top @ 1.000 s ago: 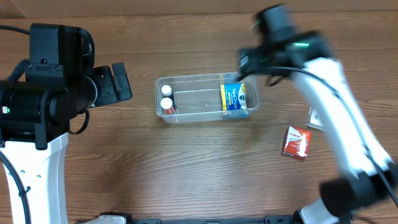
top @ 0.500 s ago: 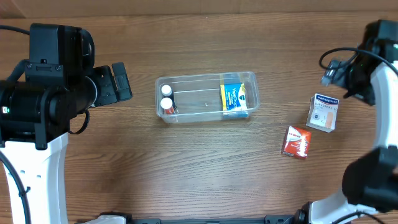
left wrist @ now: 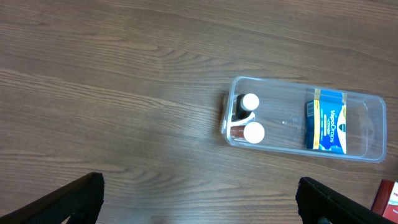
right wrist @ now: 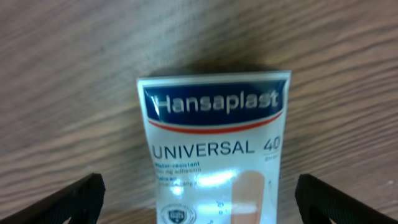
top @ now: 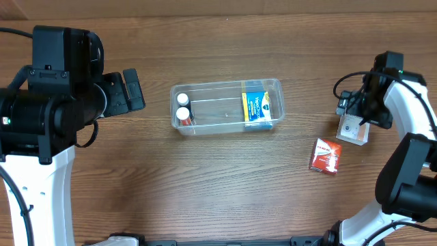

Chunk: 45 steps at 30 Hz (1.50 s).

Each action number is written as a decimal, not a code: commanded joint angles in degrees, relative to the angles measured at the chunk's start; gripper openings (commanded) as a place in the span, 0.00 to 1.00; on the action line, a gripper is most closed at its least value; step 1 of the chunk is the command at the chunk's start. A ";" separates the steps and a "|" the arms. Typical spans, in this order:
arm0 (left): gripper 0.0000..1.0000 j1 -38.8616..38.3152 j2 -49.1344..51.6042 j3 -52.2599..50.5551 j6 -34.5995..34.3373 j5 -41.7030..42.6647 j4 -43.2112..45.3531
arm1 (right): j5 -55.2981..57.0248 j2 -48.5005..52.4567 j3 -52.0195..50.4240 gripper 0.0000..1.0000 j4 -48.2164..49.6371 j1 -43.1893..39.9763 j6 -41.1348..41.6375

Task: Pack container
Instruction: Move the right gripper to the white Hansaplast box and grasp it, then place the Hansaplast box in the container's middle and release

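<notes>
The clear container (top: 227, 106) lies mid-table, also in the left wrist view (left wrist: 286, 121). It holds two white-capped bottles (top: 183, 108) at its left end and a blue box (top: 257, 108) at its right end. My right gripper (top: 358, 117) is open low over a white Hansaplast box (right wrist: 214, 143), fingers either side of it, not touching. The box also shows in the overhead view (top: 354, 131). A red box (top: 325, 156) lies on the table near it. My left gripper (left wrist: 199, 202) is open and empty, well left of the container.
The table is bare brown wood. The left arm's black body (top: 48, 96) sits at the left side. The red box's corner shows at the left wrist view's right edge (left wrist: 388, 198).
My right arm swung from over the container's right end to the far right and came down over the Hansaplast box. The left arm has not moved.
</notes>
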 commanded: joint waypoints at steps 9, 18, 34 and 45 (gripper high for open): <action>1.00 0.31 0.09 -0.31 0.72 0.07 -0.35 | -0.33 0.94 -5.68 1.00 6.97 -0.31 -0.87; 1.00 0.31 0.09 -0.31 0.74 0.04 -0.59 | -1.81 4.04 -5.68 1.00 6.97 -0.35 -0.85; 1.00 0.31 0.09 -0.31 0.72 0.04 -0.61 | -2.69 3.06 -0.35 0.73 3.39 0.04 1.03; 1.00 0.31 0.09 -0.31 0.72 0.04 -0.63 | -15.06 -9.49 22.64 0.67 -11.61 13.90 1.16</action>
